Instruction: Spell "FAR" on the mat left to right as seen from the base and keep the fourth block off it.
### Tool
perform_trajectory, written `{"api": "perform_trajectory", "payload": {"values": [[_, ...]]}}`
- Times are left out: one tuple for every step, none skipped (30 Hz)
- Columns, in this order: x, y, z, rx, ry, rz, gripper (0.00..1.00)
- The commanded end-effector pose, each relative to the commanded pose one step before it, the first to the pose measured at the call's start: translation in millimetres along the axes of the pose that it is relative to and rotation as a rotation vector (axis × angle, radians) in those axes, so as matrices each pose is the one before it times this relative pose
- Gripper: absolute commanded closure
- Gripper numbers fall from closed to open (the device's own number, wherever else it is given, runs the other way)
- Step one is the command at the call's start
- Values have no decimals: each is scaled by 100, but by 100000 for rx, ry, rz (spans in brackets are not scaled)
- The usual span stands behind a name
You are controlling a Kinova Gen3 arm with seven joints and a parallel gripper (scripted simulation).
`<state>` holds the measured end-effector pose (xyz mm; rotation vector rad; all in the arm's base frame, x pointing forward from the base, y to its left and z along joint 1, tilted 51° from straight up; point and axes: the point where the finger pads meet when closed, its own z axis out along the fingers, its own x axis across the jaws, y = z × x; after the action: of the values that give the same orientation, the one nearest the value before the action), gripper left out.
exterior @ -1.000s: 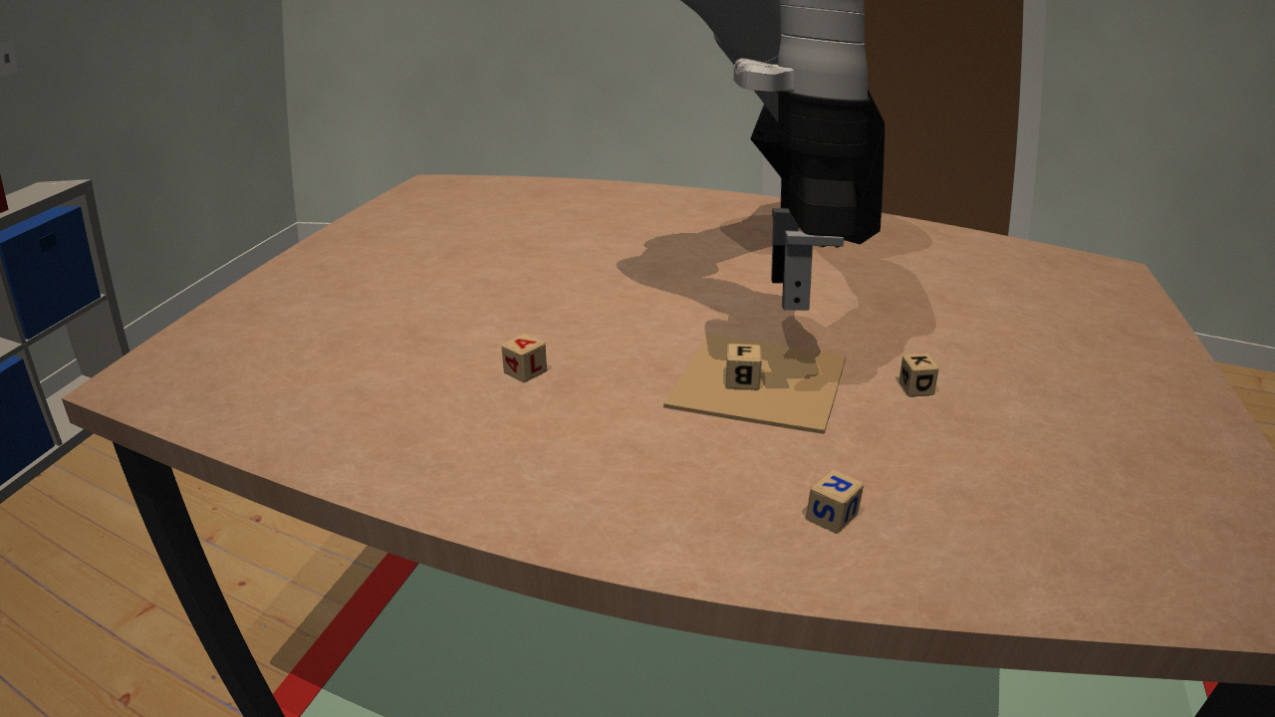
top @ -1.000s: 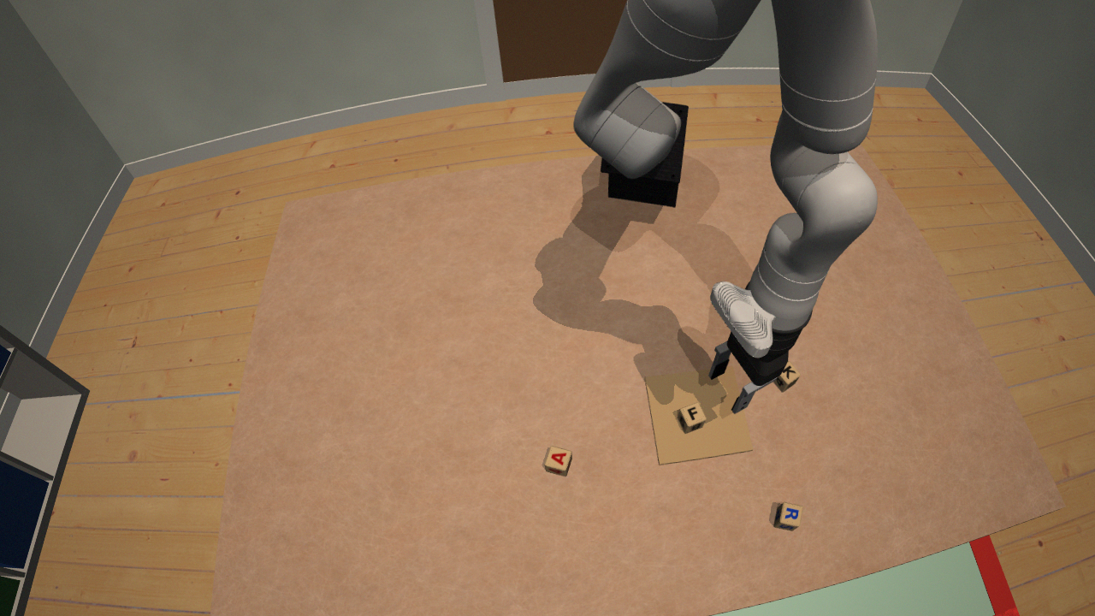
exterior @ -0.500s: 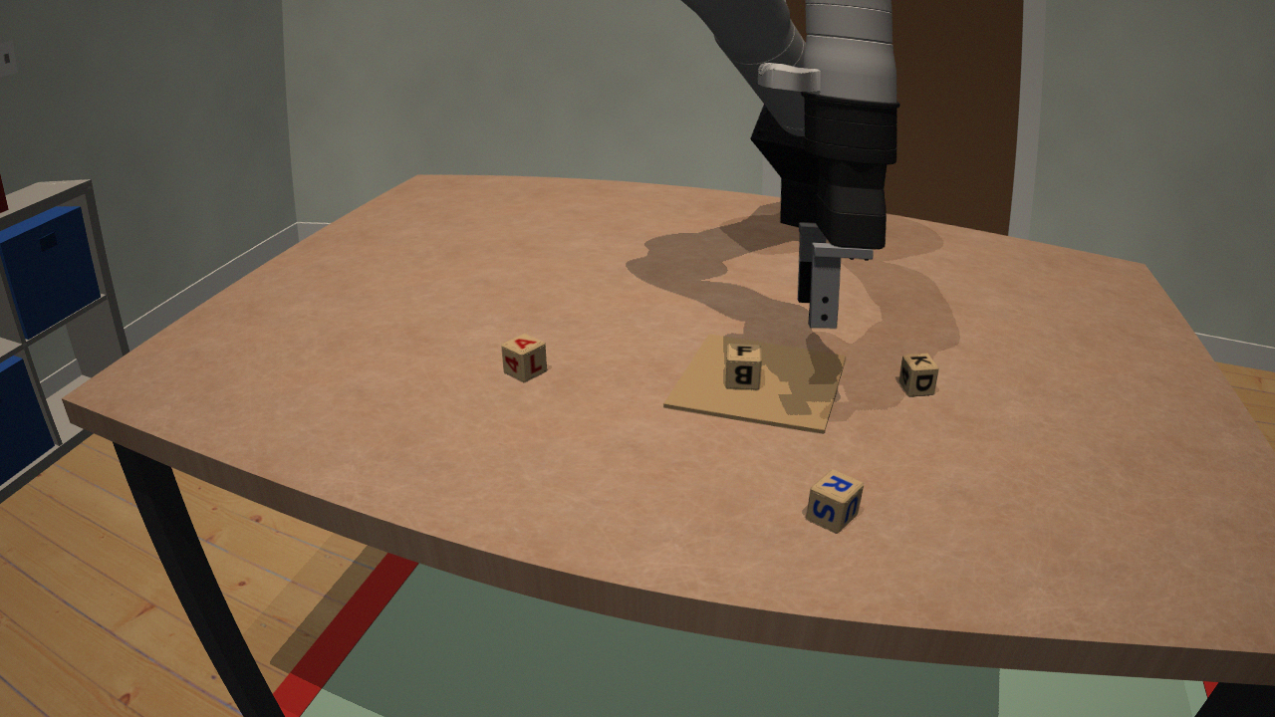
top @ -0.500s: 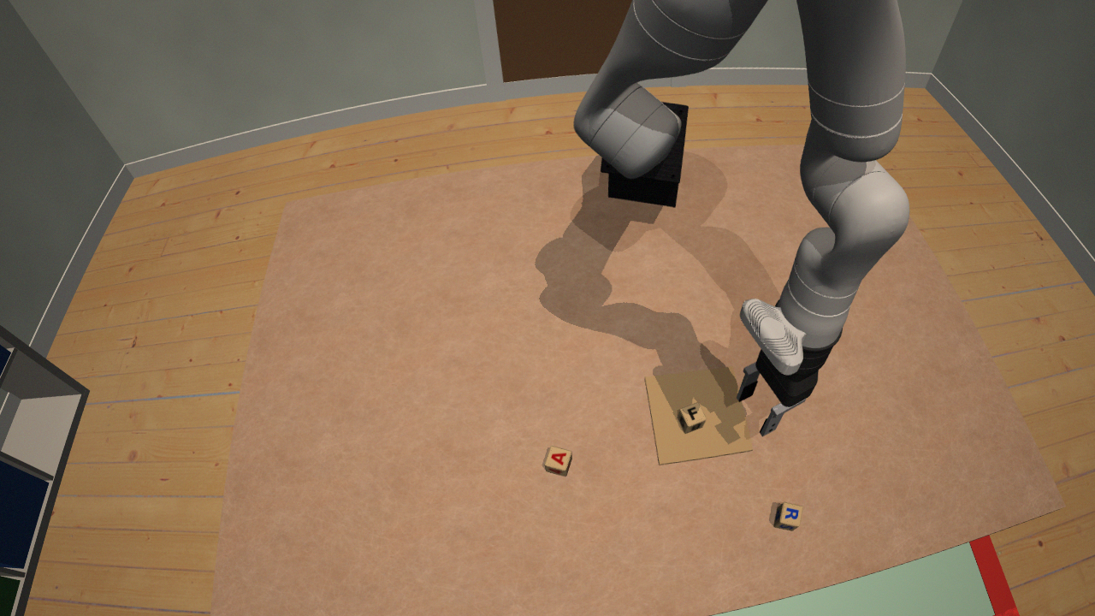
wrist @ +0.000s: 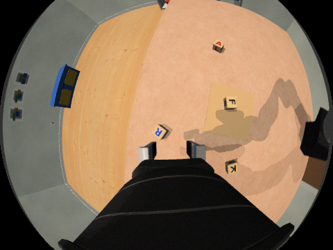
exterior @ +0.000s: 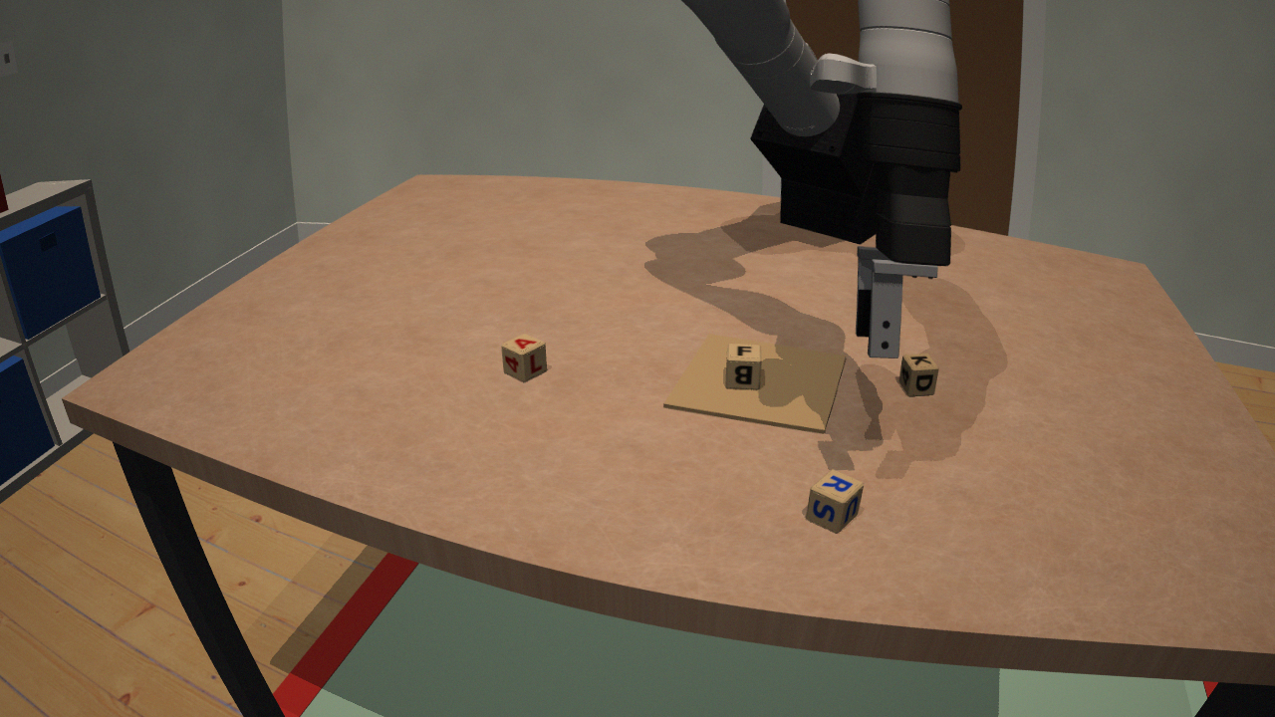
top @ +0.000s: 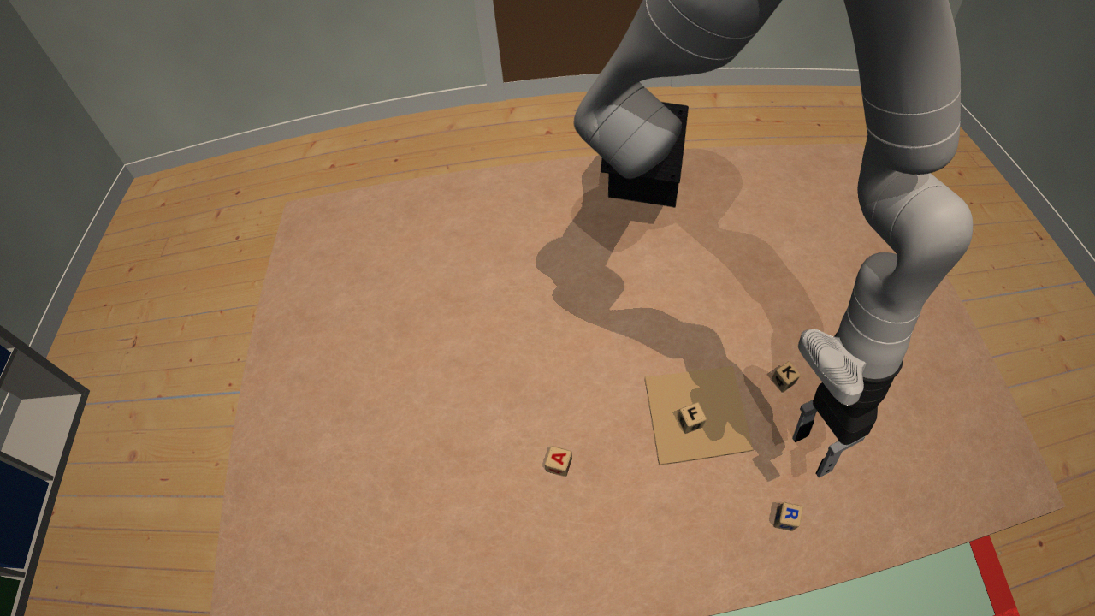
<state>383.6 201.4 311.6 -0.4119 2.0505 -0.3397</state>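
Observation:
A tan square mat [top: 673, 447] [exterior: 713, 396] [wrist: 245, 102] lies on the table. The F block [top: 691, 417] [exterior: 742, 365] [wrist: 230, 103] sits flat on the mat. The K block [top: 784, 376] [exterior: 918, 374] [wrist: 232, 167] lies off the mat, just beyond one corner of it. The A block [top: 558, 460] [exterior: 524, 358] [wrist: 219, 46] and the R block [top: 787, 514] [exterior: 835, 501] [wrist: 160, 132] lie on the bare table. My gripper [top: 815, 447] [exterior: 878, 343] [wrist: 171, 147] is open and empty. It hangs above the table beside the mat, between the K and R blocks.
The robot's black base [top: 644, 180] stands at the far side of the brown table [top: 398, 322] [exterior: 400, 294]. A shelf unit with blue bins [exterior: 44, 267] stands on the floor off to one side of the table.

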Motion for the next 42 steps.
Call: {"api": "perform_trajectory", "payload": {"values": [[-2572, 837, -33, 369, -4045, 1647, 0], [-902, 393, -27, -113, -1401, 835, 0], [0, 0, 0, 0, 0, 0, 0], [0, 0, 0, 0, 0, 0, 0], [-923, 411, -26, -129, -1439, 871, 0], [-944, 431, -26, -145, -1477, 908, 0], [-963, 450, -25, -163, -1514, 946, 0], [-982, 470, -25, -181, -1550, 985, 0], [-1001, 490, -24, -200, -1585, 1026, 0], [-1018, 511, -23, -221, -1620, 1068, 0], [-1034, 532, -22, -242, -1653, 1111, 0], [-1049, 554, -21, -264, -1686, 1155, 0], [-1063, 576, -20, -287, -1717, 1201, 0], [-1077, 597, -18, -310, -1747, 1248, 0], [-1088, 620, -17, -335, -1776, 1297, 0], [-1099, 642, -15, -360, -1804, 1347, 0], [-1109, 664, -13, -386, -1830, 1399, 0], [-1117, 686, -11, -412, -1855, 1452, 0], [-1124, 709, -9, -439, -1878, 1506, 0], [0, 0, 0, 0, 0, 0, 0], [0, 0, 0, 0, 0, 0, 0], [-1130, 730, -7, -466, -1899, 1562, 0], [-1134, 752, -5, -493, -1919, 1620, 0], [-1137, 774, -3, -521, -1938, 1679, 0], [-1139, 795, 0, -548, -1954, 1740, 0], [-1139, 815, 2, -576, -1969, 1803, 0], [-1138, 835, 5, -603, -1982, 1866, 0], [-1136, 854, 7, -630, -1993, 1932, 0], [-1132, 872, 10, -656, -2003, 1999, 0], [-1127, 890, 13, -682, -2011, 2067, 0], [-1121, 906, 16, -707, -2017, 2137, 0], [-1114, 921, 19, -731, -2021, 2208, 0], [-1106, 936, 22, -753, -2024, 2281, 0], [-1097, 948, 25, -775, -2025, 2355, 0], [-1086, 960, 28, -795, -2024, 2429, 0], [-1075, 969, 32, -813, -2022, 2506, 0], [0, 0, 0, 0, 0, 0, 0], [0, 0, 0, 0, 0, 0, 0], [-1063, 978, 35, -830, -2019, 2583, 0], [-1051, 984, 39, -845, -2014, 2661, 0], [-1038, 989, 43, -858, -2008, 2739, 0], [-1024, 992, 46, -869, -2001, 2819, 0]]}}
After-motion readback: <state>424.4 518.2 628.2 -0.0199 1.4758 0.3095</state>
